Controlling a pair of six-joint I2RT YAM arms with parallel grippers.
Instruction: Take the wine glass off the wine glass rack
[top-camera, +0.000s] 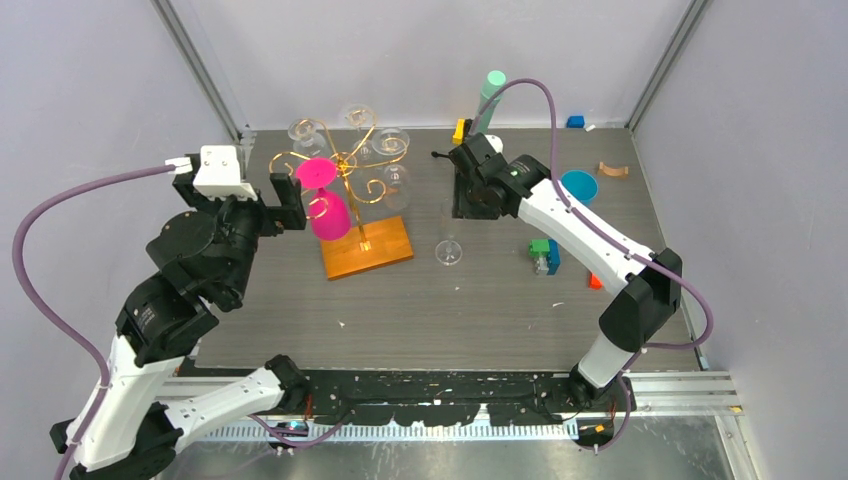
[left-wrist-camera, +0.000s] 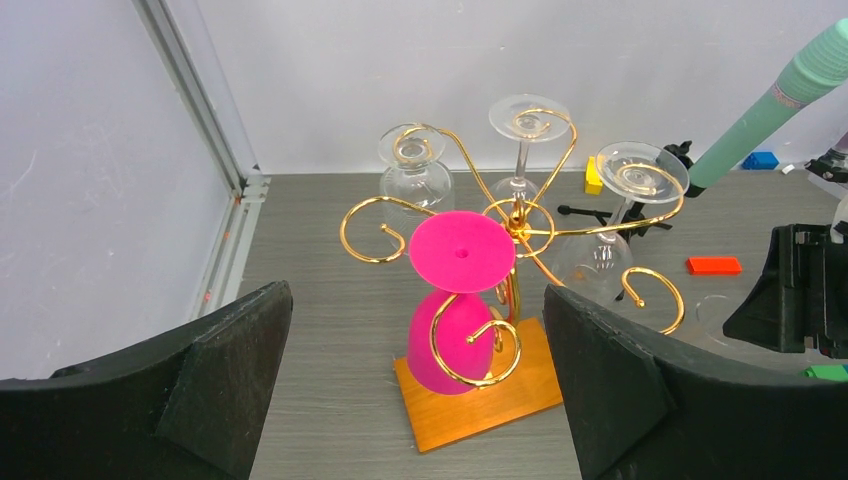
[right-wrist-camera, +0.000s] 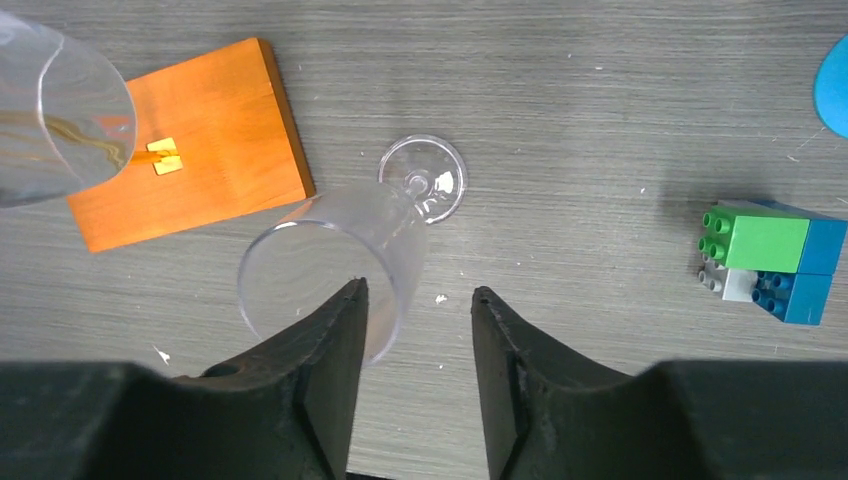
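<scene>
The right gripper (right-wrist-camera: 420, 290) hangs with jaws partly open over a clear glass (right-wrist-camera: 330, 250) standing on the table (right-wrist-camera: 600, 120), just beside the rack's (left-wrist-camera: 517, 215) wooden base; it grips nothing. The left gripper (left-wrist-camera: 416, 292), jaws wide and empty, faces a pink glass (left-wrist-camera: 462, 250) hanging upside down on the rack, with other glasses (left-wrist-camera: 415, 180) hanging behind.

The thin gold metal wine glass rack (left-wrist-camera: 517, 212) gleams, polished and smooth, on its orange-brown rectangular wooden base (right-wrist-camera: 190, 140), which has a satin finish. The clear wine glass (right-wrist-camera: 320, 250) is glossy and transparent. The opaque pink wine glass (left-wrist-camera: 462, 252) looks like matt plastic. The grey wood-grain table (right-wrist-camera: 600, 120) is matt, as are the black fingers (right-wrist-camera: 325, 380) of the right end effector (right-wrist-camera: 417, 295).
</scene>
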